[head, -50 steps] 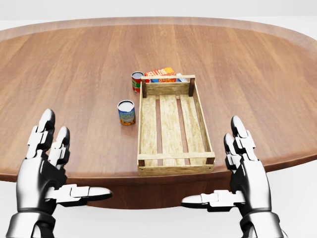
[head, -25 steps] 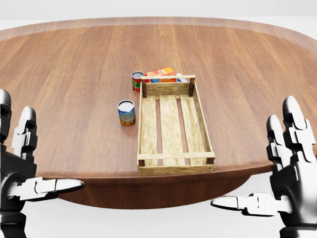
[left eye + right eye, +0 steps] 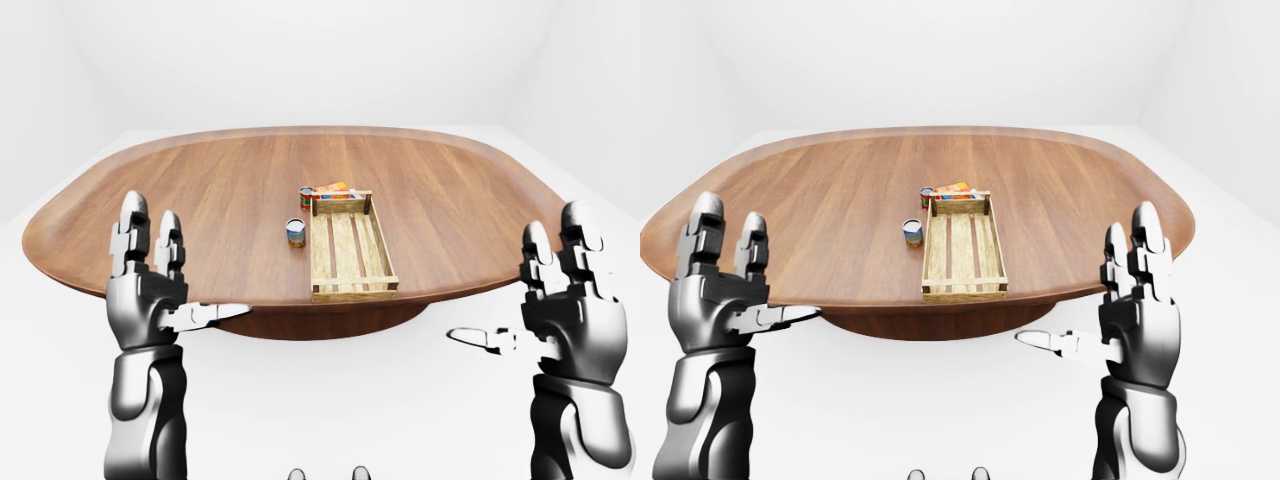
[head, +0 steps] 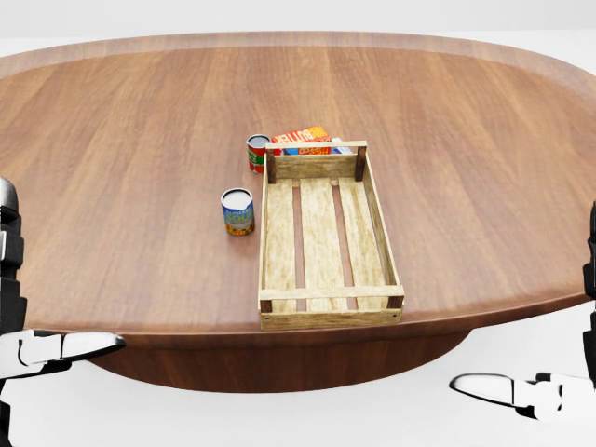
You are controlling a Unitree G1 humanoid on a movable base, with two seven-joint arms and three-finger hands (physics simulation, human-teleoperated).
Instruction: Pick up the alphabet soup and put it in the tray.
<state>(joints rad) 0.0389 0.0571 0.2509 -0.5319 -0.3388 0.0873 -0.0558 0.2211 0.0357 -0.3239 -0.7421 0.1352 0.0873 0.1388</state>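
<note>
The blue-labelled alphabet soup can [image 4: 257, 154] stands unmoved on the oval wooden table [image 4: 140, 140], just left of the slatted wooden tray [image 4: 324, 233]. Both hands have spread outward since earlier. The left hand [image 3: 150, 290] and right hand [image 3: 560, 310] hover upright at the table's near edge, fingers open, holding nothing.

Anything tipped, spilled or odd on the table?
Nothing stands out. Both cans stand upright left of the empty wooden tray, a box lies at its far end, and both hands hang open, clear of everything.
</note>
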